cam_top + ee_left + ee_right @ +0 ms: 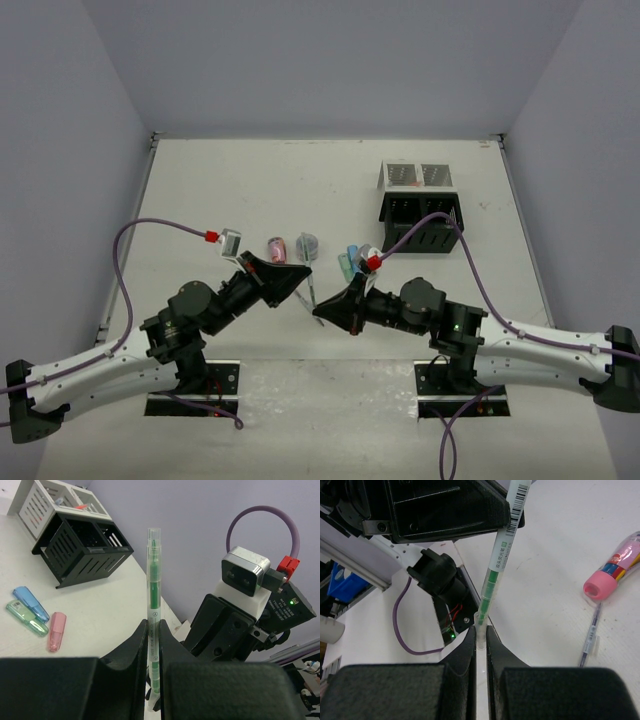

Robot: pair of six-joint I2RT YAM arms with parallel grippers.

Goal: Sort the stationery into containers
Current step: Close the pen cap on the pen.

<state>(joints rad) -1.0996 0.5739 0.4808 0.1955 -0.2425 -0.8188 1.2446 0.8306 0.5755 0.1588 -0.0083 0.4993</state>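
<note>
A long clear pen with a green core [153,580] is held at a slant between both arms above the table. My left gripper [154,626] is shut on the middle of its barrel, and my right gripper [481,633] is shut on its clear cap end [481,625]. From above, the left gripper [298,282] and right gripper [323,312] are spaced apart along the pen. The black container [420,228] and the white container [413,178] stand at the back right. Blue [30,602], green [26,619] and pink [56,630] markers lie on the table in front of the black container [82,550].
A pink-capped item [609,575] and a thin pen [590,640] lie on the table past the right gripper. A small round grey-blue pot [307,243] sits beside the pink-capped item [277,246]. The purple cables loop above both wrists.
</note>
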